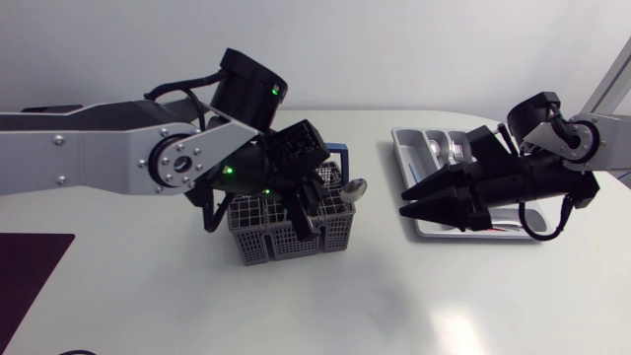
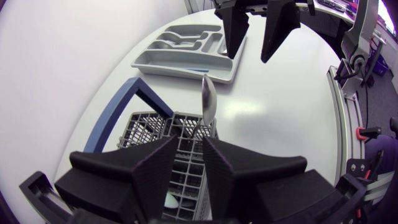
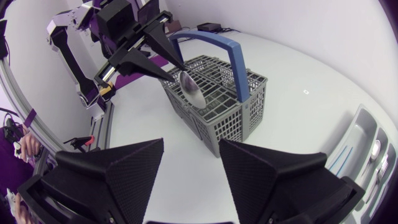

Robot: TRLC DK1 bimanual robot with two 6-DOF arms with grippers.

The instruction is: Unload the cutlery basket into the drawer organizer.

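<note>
Basket (image 1: 258,243): on the surface (image 1: 148,296), spoon (image 1: 353,187) upright at its 3 o'clock side.
Organizer (image 1: 406,156): 3 o'clock of basket.
Left jaws: narrowly parted over basket, holding nothing.
Right jaws: spread wide, empty, over organizer.

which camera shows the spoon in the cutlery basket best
Left wrist view: the spoon shows bowl and neck against bare table. Right wrist view shows its bowl against the cutlery basket grid; head view shows only a small bowl at the rim.
</note>
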